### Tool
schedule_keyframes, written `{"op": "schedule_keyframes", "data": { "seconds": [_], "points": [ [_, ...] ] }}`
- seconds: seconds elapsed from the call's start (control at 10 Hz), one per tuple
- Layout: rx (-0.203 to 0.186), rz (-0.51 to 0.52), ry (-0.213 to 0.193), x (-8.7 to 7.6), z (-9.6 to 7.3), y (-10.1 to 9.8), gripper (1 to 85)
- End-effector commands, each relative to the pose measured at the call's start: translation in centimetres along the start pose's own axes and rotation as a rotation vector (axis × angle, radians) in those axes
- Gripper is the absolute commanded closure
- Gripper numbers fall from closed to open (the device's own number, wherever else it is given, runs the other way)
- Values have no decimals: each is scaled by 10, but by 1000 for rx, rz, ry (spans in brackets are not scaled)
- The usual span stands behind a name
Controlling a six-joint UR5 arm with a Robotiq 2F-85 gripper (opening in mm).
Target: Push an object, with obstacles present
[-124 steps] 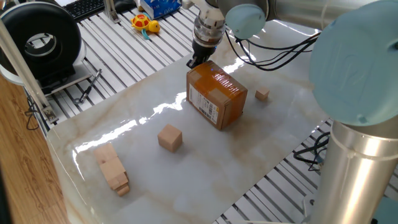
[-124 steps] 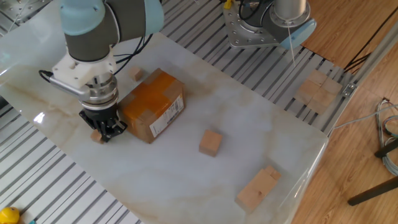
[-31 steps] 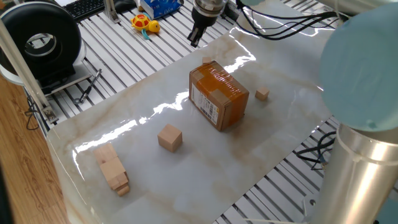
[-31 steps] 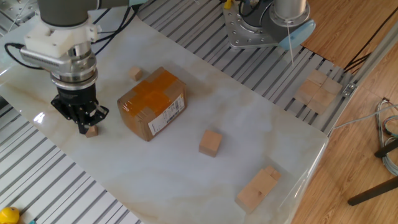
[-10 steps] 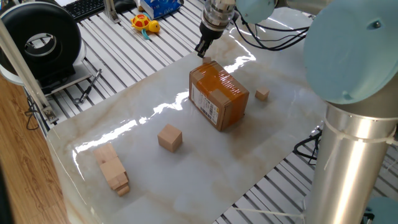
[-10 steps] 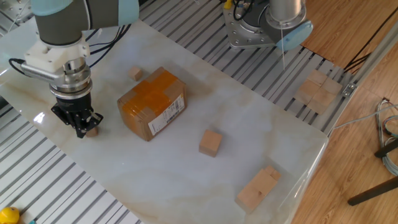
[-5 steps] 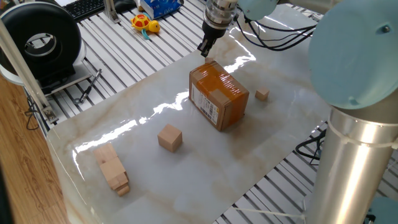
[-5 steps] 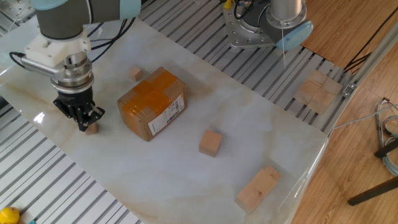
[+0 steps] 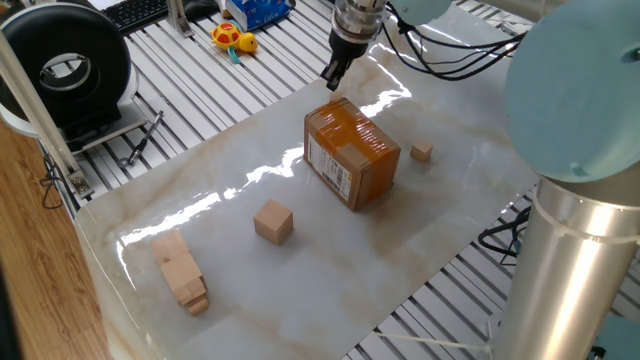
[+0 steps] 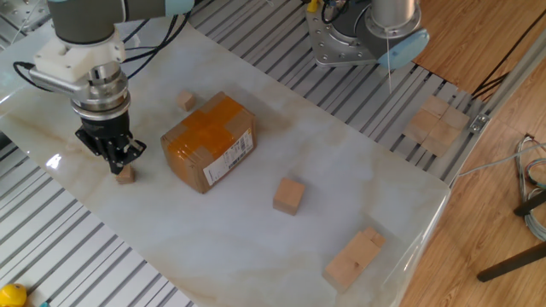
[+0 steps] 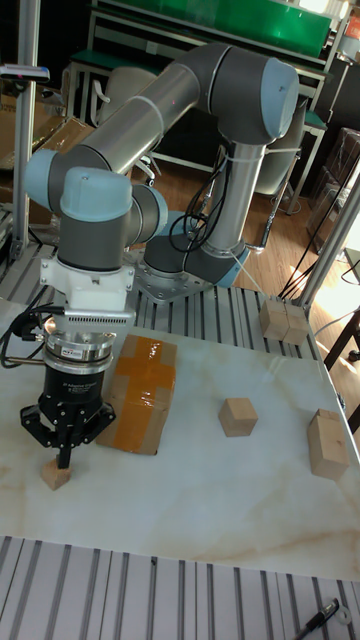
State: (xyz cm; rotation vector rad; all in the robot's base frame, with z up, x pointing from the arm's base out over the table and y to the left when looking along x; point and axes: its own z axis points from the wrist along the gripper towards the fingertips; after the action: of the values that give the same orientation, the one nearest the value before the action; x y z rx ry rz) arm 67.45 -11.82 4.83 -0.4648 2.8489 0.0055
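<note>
The object, a tiny tan cube (image 10: 126, 175), lies on the marble table left of the cardboard box (image 10: 209, 141); it also shows as the tiny cube (image 11: 56, 475) and as the cube (image 9: 334, 99) peeking out behind the box (image 9: 350, 152). My gripper (image 10: 116, 160) points down with its fingers together, its tip just above and beside this cube, holding nothing. The gripper (image 11: 62, 456) hangs left of the box (image 11: 140, 393). Obstacles: another tiny cube (image 10: 186, 101), a larger cube (image 10: 289, 195) and elongated pale blocks (image 10: 354, 258).
The robot base (image 10: 367, 38) stands on the slatted frame beyond the table. More wooden blocks (image 10: 435, 124) sit off the table on the frame. A black round device (image 9: 65, 65) and a toy (image 9: 232, 40) lie past the far edge.
My gripper has drifted a little toward the far side of the table and risen slightly. The tiny cube beside it has shifted by nearly its own width. Box and other blocks stay put.
</note>
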Motion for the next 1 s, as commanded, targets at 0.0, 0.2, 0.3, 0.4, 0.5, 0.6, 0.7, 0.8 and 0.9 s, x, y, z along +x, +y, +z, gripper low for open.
{"op": "schedule_keyframes", "data": {
  "seconds": [0.0,0.2,0.3,0.4,0.5,0.6,0.7,0.8,0.9],
  "points": [
    [5,-14,-21,-17,11,5,843],
    [6,-39,-32,-25,16,8,843],
    [7,-47,-35,-27,18,9,843],
    [8,-51,-38,-28,20,9,843],
    [9,-53,-39,-28,21,7,843],
    [4,-56,-43,-28,23,6,843],
    [-3,-55,-45,-26,25,5,843],
    [-9,-54,-43,-23,26,4,843],
    [-19,-50,-43,-20,27,4,843]
  ]
}}
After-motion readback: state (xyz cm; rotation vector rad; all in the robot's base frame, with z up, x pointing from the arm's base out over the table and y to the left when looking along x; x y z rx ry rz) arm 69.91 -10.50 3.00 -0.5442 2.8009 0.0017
